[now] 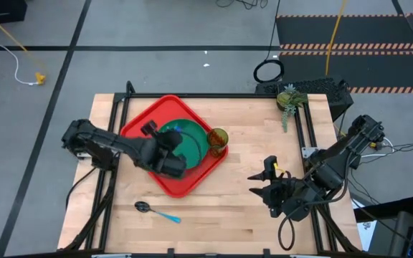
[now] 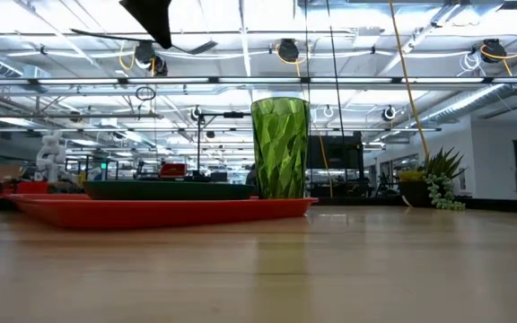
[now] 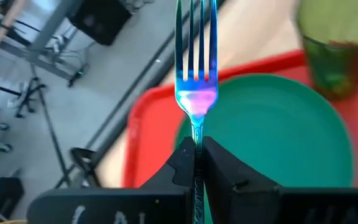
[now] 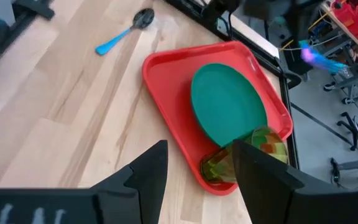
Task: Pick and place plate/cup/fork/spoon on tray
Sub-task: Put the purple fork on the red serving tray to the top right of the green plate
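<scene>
On the tray (image 1: 140,130): one plate (image 1: 196,147), one cup (image 1: 217,138); left hand (image 3: 198,149) clenched on one fork (image 3: 195,68); right hand (image 4: 196,168) released.

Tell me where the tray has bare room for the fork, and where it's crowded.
The left end effector holds the fork above the plate. Free: the red strip of the tray between the plate and the tray's spoon-side rim. Crowded: the corner where the cup stands against the plate. The spoon lies on the table; the right end effector waits beside the tray.
</scene>
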`<state>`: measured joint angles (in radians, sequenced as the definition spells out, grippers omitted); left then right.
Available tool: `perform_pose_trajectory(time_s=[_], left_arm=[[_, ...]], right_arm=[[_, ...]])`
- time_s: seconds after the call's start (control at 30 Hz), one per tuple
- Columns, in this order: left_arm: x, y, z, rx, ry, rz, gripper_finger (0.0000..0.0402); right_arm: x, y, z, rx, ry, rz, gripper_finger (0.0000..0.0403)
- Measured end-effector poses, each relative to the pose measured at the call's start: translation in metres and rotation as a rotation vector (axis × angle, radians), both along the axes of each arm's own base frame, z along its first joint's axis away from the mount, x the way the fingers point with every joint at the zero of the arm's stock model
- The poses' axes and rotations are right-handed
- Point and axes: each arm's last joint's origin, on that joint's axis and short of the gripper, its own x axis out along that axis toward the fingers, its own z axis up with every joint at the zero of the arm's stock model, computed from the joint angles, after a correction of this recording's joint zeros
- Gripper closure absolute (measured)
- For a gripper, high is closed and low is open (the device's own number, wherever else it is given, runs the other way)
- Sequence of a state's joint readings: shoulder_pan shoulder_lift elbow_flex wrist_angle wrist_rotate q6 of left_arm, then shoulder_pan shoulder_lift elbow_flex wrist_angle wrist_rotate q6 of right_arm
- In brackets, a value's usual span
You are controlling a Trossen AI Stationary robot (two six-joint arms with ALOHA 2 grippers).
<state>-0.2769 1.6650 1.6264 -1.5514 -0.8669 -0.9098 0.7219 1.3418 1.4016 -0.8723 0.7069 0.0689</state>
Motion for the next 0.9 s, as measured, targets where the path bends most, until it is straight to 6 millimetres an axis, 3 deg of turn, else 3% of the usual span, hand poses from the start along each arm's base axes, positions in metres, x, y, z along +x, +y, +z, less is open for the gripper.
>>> perform_pose_trajectory(time_s=[0.3,0.63,0.9], left_arm=[[-0.006,0.074,0.000,0.102,0.130,0.143,0.0385],[-0.019,0.157,-0.055,0.033,0.207,0.297,0.0385],[-0.033,0.199,-0.095,-0.118,0.191,0.270,0.0385]], right_arm=[[0.000,-0.004,-0.021,-0.104,0.013,-0.049,0.0232],[-0.013,-0.017,-0.028,-0.192,-0.029,-0.097,0.0232],[-0.029,-0.032,-0.018,-0.129,-0.134,-0.076,0.0232]])
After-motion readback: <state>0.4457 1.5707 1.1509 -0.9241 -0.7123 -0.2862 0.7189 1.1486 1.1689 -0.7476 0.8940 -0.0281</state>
